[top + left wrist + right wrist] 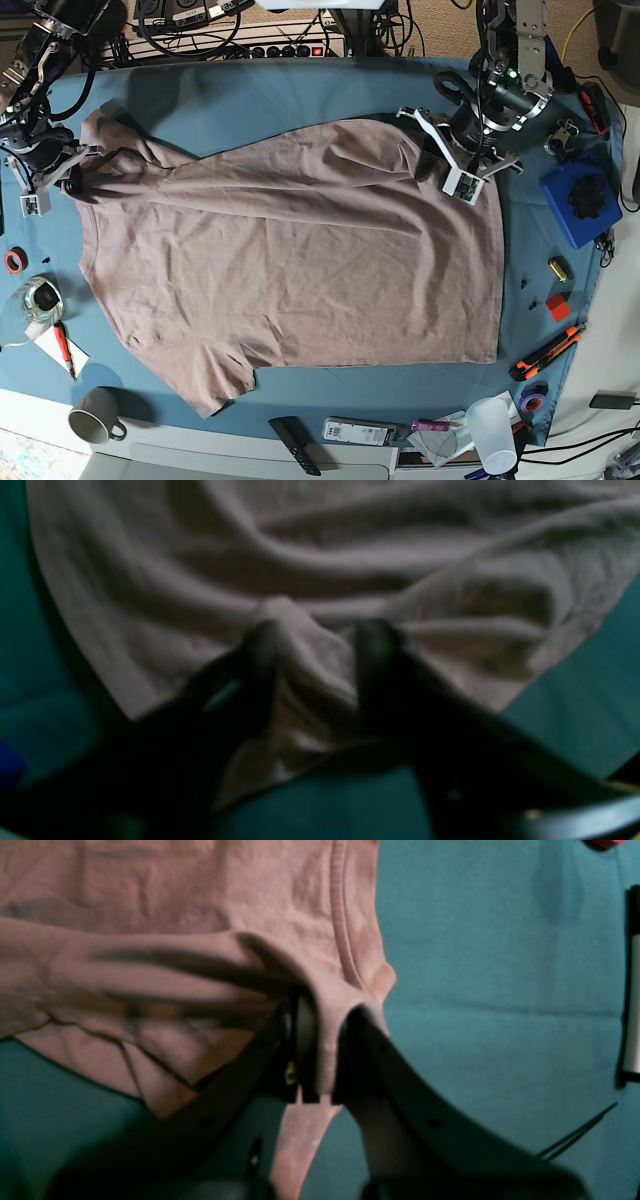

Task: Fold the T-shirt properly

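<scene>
Left wrist view, blurred: left gripper (312,645) at frame centre, dark fingers (375,645) parted around a raised ridge of the shirt (320,555) over teal cloth (575,700).

Right wrist view: right gripper (327,1030), lower centre, fingers clamped on a bunched fold near the shirt's hem.

Base view: shirt spread across the table's middle; left gripper upper right, right gripper upper left, each at a shirt corner. Mug (95,415) lower left.
</scene>
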